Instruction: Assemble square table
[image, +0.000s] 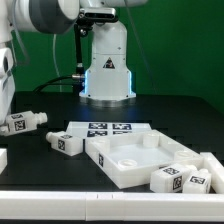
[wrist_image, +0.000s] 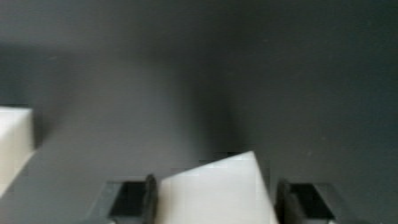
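Observation:
In the wrist view my gripper is shut on a white table leg, which fills the space between the two dark fingers above the dark table surface. In the exterior view the square table top lies rim up at the front, right of centre, its corner holes showing. Another tagged leg lies on the exterior view's left. Two more legs rest against the top's front right corner. The exterior view shows part of the gripper at its left edge.
The marker board lies flat behind the table top. The robot base stands at the back centre, with the arm reaching up and to the exterior view's left. A white edge shows at the side of the wrist view.

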